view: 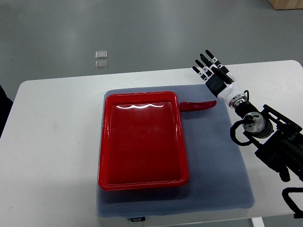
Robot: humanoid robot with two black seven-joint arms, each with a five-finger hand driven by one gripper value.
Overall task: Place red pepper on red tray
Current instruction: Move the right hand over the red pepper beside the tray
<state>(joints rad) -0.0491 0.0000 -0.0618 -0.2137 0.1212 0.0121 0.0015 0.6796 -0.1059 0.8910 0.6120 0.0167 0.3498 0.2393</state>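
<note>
A white table (57, 142) fills most of the frame, its rounded far edge running across the upper part, with grey floor beyond; a blue-grey mat (222, 165) lies on the table's middle and lower right, a small label at its near edge at the bottom of the frame; on the mat sits the red tray (104, 142), a glossy rectangle with raised rim, long side running up and down the picture, slightly left of the frame's centre; light glints along its upper inner wall; nothing lies inside it.

The red pepper (198, 106) rests on the mat just outside the tray's upper right corner, a slim curved pod lying roughly across the picture; its left end sits right at the tray's rim, though whether it touches cannot be told; its tapering tip points right, toward the robot's wrist.

The right hand (212, 71) shows in the upper right of the frame, its arm entering from the right edge and lower right corner in dark jointed links; the black-and-white fingers (202, 60) are stretched out and spread, pointing to the upper left, grasping nothing; the hand lies above and to the right of the pepper, apart from it.

On the floor in the upper left-centre of the frame lie two small pale square tiles (101, 59), one just above the other.
</note>
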